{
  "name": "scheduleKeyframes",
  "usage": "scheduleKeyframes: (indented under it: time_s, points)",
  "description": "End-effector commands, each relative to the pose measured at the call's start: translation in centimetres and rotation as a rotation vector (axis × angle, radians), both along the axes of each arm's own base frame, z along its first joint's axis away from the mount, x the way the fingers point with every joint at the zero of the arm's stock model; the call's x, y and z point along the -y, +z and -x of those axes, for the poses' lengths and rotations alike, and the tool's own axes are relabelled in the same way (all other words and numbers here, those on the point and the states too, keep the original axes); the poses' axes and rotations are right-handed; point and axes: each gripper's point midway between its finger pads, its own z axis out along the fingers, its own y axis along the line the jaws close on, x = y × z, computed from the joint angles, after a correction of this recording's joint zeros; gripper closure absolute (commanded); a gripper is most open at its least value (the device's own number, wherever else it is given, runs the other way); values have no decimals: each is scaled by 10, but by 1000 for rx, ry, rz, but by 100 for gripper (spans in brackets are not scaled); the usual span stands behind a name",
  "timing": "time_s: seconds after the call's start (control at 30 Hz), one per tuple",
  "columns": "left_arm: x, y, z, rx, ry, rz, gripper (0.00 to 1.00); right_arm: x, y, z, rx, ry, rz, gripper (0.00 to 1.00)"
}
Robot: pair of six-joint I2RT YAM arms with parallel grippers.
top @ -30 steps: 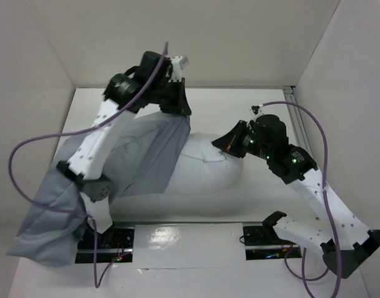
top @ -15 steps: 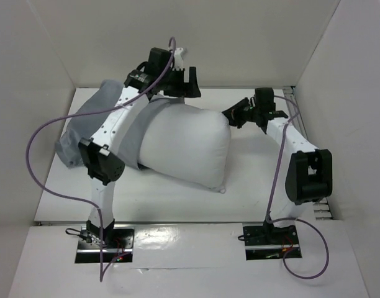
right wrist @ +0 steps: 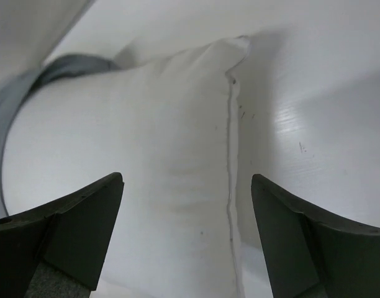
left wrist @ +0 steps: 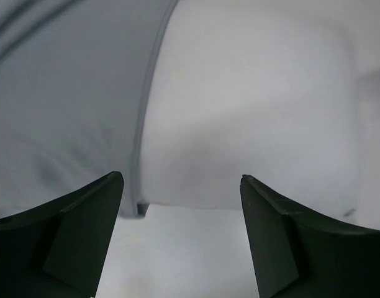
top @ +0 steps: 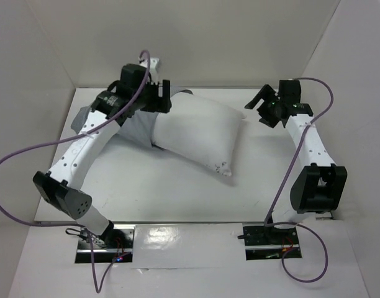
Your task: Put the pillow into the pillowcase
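The white pillow [top: 199, 133] lies slanted across the back middle of the table. Its left end is tucked under the grey pillowcase [top: 137, 127], which lies crumpled at the back left. My left gripper [top: 164, 99] hovers open over the pillowcase's hem, holding nothing. In the left wrist view the gripper [left wrist: 180, 179] frames the pillowcase [left wrist: 66, 93] on the left and the pillow [left wrist: 252, 105] on the right. My right gripper [top: 257, 107] is open just off the pillow's back right corner. In the right wrist view the gripper [right wrist: 187, 179] stands over the pillow [right wrist: 146, 155] and its seam.
White walls close in the table [top: 177, 192] at the back and both sides. The right arm's elbow [top: 317, 186] stands by the right wall. Purple cables loop from both arms. The arm bases [top: 106, 239] sit at the near edge.
Both grippers went from shut to open, releasing the pillowcase and the pillow. The pillow now lies flatter and further back right. The left arm shifted left, the right arm back and to the right.
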Motion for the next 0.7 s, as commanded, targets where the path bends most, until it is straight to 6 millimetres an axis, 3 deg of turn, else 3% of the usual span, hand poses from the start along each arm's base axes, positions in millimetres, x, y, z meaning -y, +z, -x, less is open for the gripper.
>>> scheduleKeyframes:
  time_s: [0.0, 0.07, 0.13, 0.2, 0.33, 0.47, 0.6, 0.67]
  points:
    - [-36, -75, -5, -137, 146, -200, 11, -32, 19, 23, 44, 245, 152, 9]
    - [-41, -98, -4, -180, 176, -228, 13, -47, 11, 34, 13, 310, 155, 8]
    - [-37, -109, -4, -188, 183, -243, 13, -61, 2, 47, -12, 364, 152, 8]
    - [-45, -117, -9, -191, 244, -268, 13, -69, -10, 55, -39, 399, 149, 8]
    - [-62, -144, -14, -237, 330, -367, 16, -77, -17, 65, -58, 437, 110, 6]
    - [-72, -166, -12, -297, 405, -420, 24, -87, -41, 70, -111, 483, 54, 3]
    - [-82, -160, -19, -318, 439, -391, 36, -105, -59, 74, -124, 562, -41, 3]
    - [-81, -156, -21, -317, 423, -373, 61, -113, -63, 75, -125, 601, -90, 4]
